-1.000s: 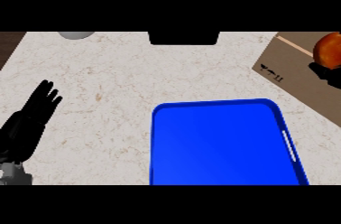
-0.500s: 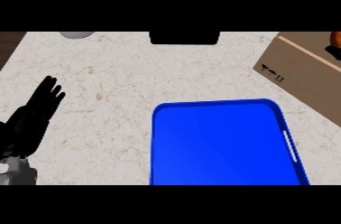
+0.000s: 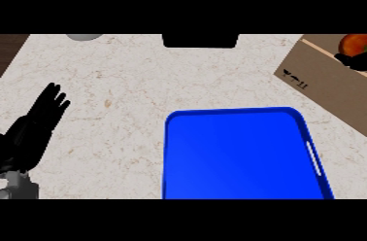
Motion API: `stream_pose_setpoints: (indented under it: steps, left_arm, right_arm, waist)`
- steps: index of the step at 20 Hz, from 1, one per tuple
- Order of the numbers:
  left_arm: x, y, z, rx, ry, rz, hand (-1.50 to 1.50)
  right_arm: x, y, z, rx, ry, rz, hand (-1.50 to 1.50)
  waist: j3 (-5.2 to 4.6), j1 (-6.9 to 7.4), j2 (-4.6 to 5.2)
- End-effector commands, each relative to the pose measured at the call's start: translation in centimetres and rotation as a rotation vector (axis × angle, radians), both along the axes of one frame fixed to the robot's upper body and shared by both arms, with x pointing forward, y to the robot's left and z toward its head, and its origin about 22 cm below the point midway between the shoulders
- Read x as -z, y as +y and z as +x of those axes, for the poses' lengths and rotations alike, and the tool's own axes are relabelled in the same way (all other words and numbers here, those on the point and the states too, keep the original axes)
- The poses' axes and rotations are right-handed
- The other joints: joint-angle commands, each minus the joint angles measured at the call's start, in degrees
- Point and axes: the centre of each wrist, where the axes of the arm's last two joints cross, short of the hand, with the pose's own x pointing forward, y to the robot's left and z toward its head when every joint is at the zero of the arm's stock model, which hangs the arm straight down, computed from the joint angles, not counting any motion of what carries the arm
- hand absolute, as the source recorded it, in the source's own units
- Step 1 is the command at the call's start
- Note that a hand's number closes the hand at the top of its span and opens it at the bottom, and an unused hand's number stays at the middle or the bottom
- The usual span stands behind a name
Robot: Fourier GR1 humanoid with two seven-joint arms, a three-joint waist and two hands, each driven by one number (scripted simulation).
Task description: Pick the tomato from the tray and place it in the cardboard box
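far left: black left hand (image 3: 36,133) on a grey forearm (image 3: 18,186), rested near the view's left edge over the beige speckled stone counter (image 3: 122,89); lay open, fingers straight and up, nothing held.

top edge: small grey round object (image 3: 84,37), cut off by the frame and not identified, then a black rectangular shape (image 3: 201,41), likewise not identified.

centre to right: blue rectangular plastic tray (image 3: 240,152) with a white handle (image 3: 314,157) on its right rim; carried no tomato.

top right corner: brown cardboard box (image 3: 315,75), stood apart from the tray, printed marks on its near wall.

within the box's outline, at the right edge: round red-orange tomato (image 3: 354,42), with a dark shape just below it, taken for the right hand (image 3: 350,59); could not tell how far open, nor whether it gripped the fruit.

judged step: release into the box, task near its end. to be done well: tomato brought low between the box walls before letting go, never released over the rim; hand then drawn straight up, kept off the wall; left hand left parked.
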Motion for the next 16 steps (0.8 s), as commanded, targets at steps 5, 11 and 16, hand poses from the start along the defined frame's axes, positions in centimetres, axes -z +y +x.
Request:
stream_pose_setpoints:
  steps: [5, 11, 16]
  left_arm:
    - [0.2, -0.4, 0.0, 0.004, -0.009, 0.008, 0.00]
    - [-1.0, 0.3, -0.3, 0.022, -0.014, 0.017, 0.00]
    - [0.9, -0.4, 0.1, 0.003, -0.003, -0.007, 0.00]
  right_arm:
    - [5.7, -2.8, 1.0, 0.057, 0.262, 0.058, 1.50]
    - [8.6, -3.8, 1.2, 0.037, 0.321, 0.100, -1.50]
    - [8.7, -5.1, 0.6, -0.022, 0.156, 0.268, -1.50]
  waist:
    - [0.01, 0.41, 0.20]
    - [0.06, 0.91, 0.24]
    - [0.03, -0.03, 0.10]
